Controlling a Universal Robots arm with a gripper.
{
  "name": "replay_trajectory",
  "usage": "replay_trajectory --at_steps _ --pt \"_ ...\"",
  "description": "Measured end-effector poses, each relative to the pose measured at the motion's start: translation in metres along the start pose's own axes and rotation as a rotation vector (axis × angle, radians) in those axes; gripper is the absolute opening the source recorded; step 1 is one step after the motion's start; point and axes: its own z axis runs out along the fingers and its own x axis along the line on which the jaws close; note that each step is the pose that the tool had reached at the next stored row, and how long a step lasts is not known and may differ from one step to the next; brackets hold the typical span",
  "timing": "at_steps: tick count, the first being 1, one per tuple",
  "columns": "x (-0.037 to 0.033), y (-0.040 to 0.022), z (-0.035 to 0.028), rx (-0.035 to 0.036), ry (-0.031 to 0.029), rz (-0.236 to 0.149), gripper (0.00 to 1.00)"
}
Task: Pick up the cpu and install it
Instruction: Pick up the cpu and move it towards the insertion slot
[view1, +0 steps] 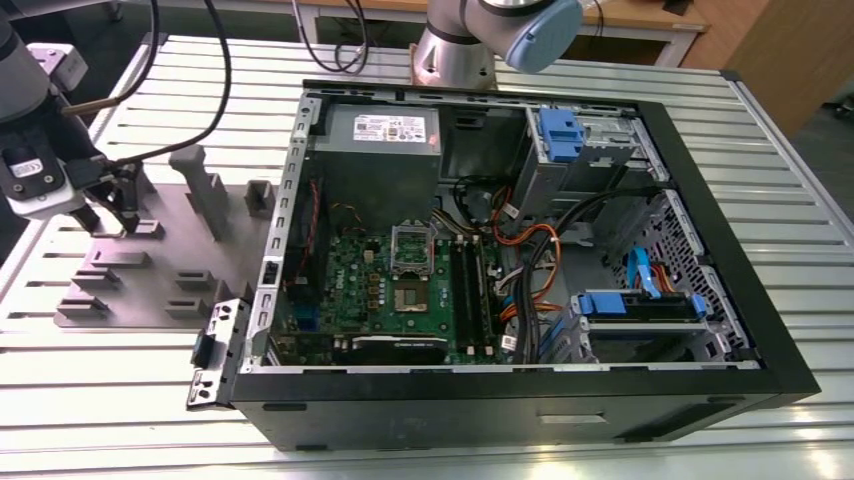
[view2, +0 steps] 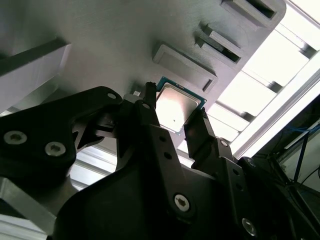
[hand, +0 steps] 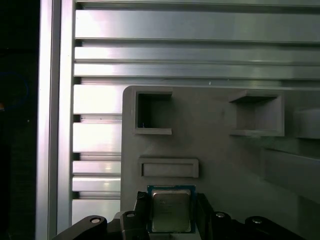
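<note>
Over the grey tray, the tool straddles the cpu; whether it grips, I cannot tell. An off-centre hold could tilt or drop it.

Arm base at top centre of exterior view. Wrist at left edge, upper half, roughly vertical. Gripper points straight down.

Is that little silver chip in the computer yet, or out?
Out. The cpu lies flat on the grey fixture plate beside the computer case, at the gripper.
</note>
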Motion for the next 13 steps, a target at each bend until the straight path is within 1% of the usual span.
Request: replay_trajectory --at_steps 13 --pt "-0.0001 0.0001 -0.0028 0.0 0.0 0.0 0.47"
